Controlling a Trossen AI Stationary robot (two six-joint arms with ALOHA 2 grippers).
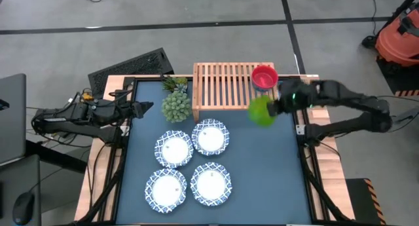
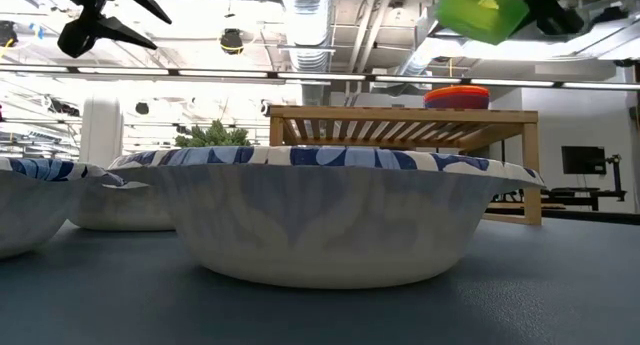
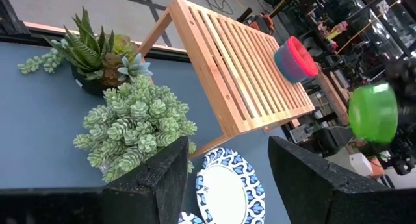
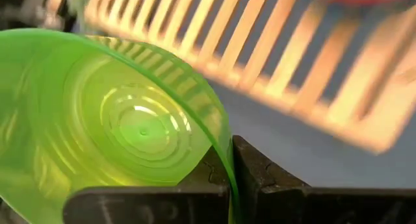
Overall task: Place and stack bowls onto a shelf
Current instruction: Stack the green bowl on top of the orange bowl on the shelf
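The right gripper point(image 1: 273, 109), clamped on the green bowl's point(image 1: 260, 112) rim, holds it aloft beside the shelf point(image 1: 222, 88), likely to nest on the red stack point(image 1: 264, 76) near the desk's far edge; the left gripper point(image 1: 145, 109) waits apart.

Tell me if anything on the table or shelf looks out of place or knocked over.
Nothing stands out. The green bowl is tilted only because the right hand holds it by the rim beside the shelf. The stacked small bowls sit upright on it.
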